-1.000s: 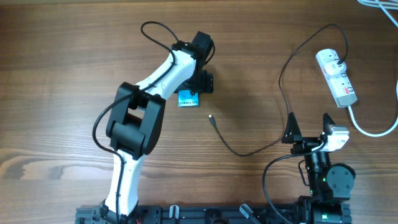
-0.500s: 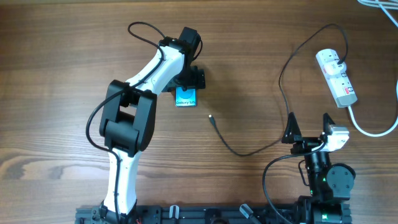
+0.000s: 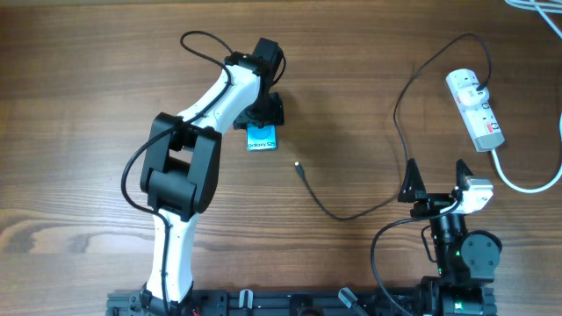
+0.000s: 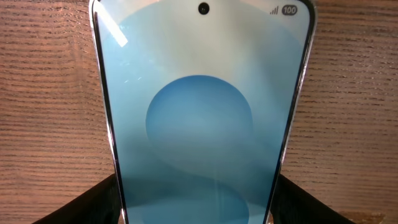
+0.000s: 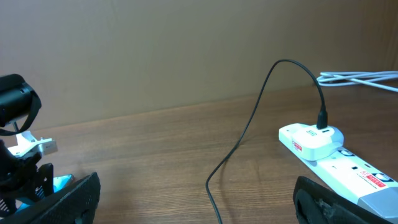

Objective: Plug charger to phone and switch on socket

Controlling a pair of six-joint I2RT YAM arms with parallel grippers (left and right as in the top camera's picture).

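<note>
The phone lies flat on the wooden table, cyan screen up, and fills the left wrist view. My left gripper sits over its far end, and its black fingers press against both long edges of the phone. The charger cable runs from the white socket strip in a loop, and its connector tip rests loose on the table right of the phone. My right gripper stands open near the front right, with the cable and the socket ahead of it.
A thick white cord leaves the socket strip toward the right edge. More white cables lie at the far right corner. The left arm shows at the left edge of the right wrist view.
The left arm shifted left and slightly away over the phone, then its jaws narrowed onto the phone's edges. The phone moved a little left with it. The right arm has stayed still.
</note>
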